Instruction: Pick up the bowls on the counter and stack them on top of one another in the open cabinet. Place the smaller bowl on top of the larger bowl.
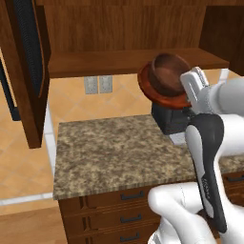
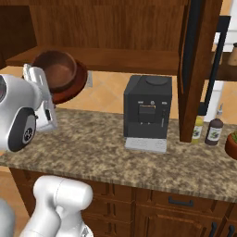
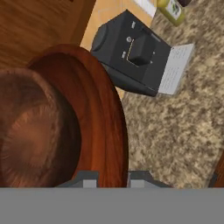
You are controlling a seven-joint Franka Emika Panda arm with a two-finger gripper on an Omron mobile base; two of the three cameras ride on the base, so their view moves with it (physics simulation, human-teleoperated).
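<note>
Coffee machine (image 2: 148, 113) blocks counter (image 1: 114, 152) beneath open shelf (image 1: 109, 64)

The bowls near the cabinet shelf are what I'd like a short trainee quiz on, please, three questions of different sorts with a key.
1. True or false: the smaller bowl sits inside the larger bowl.
2. Multiple choice: the stacked bowls are A) flat on the counter, B) held tilted in the air by the gripper, at about the height of the open cabinet shelf, C) beside the bottles.
3. Fill in: the black appliance standing on the counter is a ____.

Key: 1 true; 2 B; 3 coffee machine.
</note>
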